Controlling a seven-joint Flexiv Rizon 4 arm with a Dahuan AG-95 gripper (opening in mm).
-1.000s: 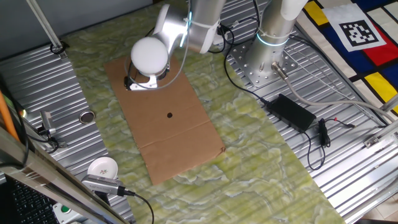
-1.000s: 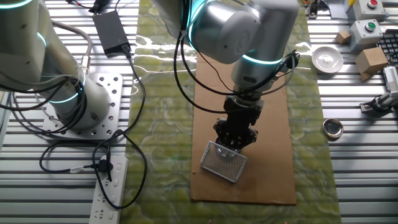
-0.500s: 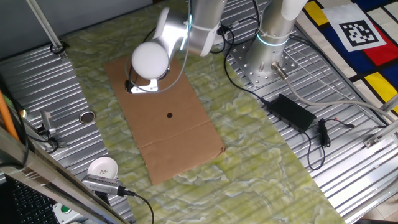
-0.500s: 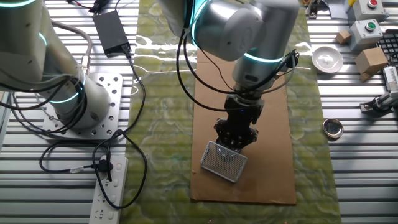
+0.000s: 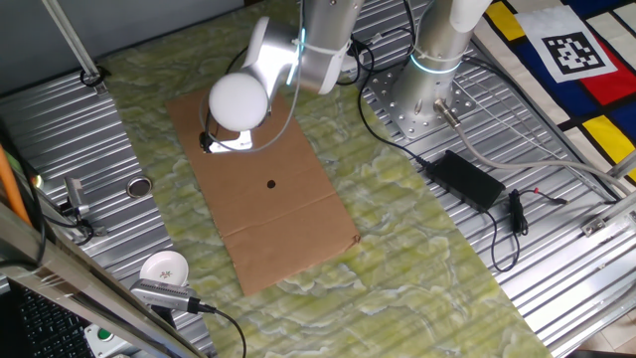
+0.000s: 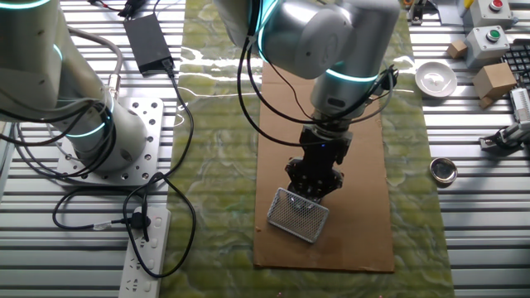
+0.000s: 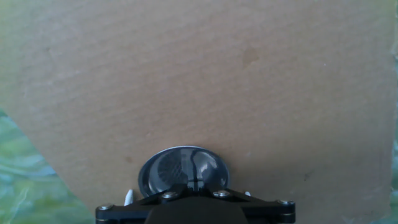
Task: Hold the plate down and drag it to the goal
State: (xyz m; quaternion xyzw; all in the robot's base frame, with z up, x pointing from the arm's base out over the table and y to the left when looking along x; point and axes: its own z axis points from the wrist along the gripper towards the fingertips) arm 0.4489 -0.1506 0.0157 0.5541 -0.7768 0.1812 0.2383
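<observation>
The plate [image 7: 183, 171] is a small shiny round silver dish lying on the brown cardboard sheet [image 7: 199, 81], low in the hand view. My gripper [image 7: 194, 185] is shut, and its closed fingertips rest on the plate's near part. In the other fixed view the black gripper [image 6: 314, 187] leans at a slant over the cardboard [image 6: 364, 182] and hides the plate. In one fixed view the arm's white joint cap [image 5: 238, 102] covers the gripper. A small dark dot [image 5: 271, 183] marks the cardboard further along the sheet.
A rectangular metal mesh piece [image 6: 298, 215] lies on the cardboard right beside the gripper. A dark flat metal disc [image 6: 443, 170] and a white round cup [image 6: 435, 79] sit off the mat. The arm's base [image 6: 99, 132], a power brick [image 5: 467, 179] and cables lie nearby.
The arm's upper joints have shifted slightly. The gripper and the plate stay at about the same spot on the cardboard.
</observation>
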